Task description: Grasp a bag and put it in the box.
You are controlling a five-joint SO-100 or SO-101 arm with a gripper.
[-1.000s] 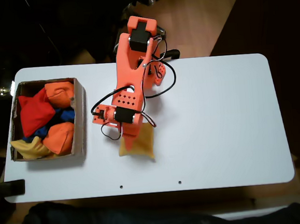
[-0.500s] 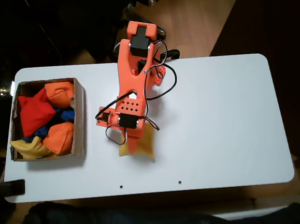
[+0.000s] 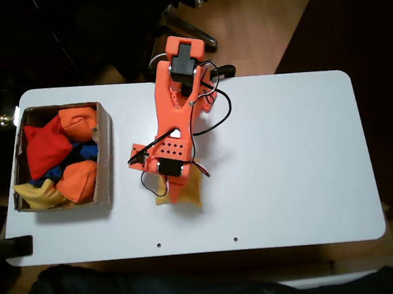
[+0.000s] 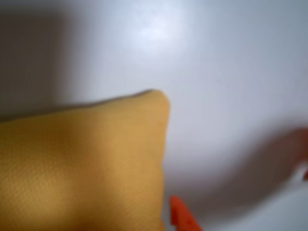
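The mustard-yellow bag point(image 3: 192, 190) lies flat on the white table, right of the box point(image 3: 106, 161), which stands at the table's left end in the fixed view. My orange gripper point(image 3: 175, 192) hangs low over the bag's left half and covers part of it. In the wrist view the bag point(image 4: 82, 163) is close and blurred at the lower left. An orange fingertip point(image 4: 181, 217) sits just off its right edge, and a blurred red shape at the right border looks like the other finger. The jaws stand apart with bare table between them.
The box holds a red bag point(image 3: 45, 147), two orange bags point(image 3: 79, 181), something blue and a partly hidden yellow bag point(image 3: 37, 194). The table point(image 3: 292, 153) stretches bare to the right. Its front edge runs a little below the bag.
The arm has barely moved, and the gripper still covers part of the yellow bag. The bag has not moved.
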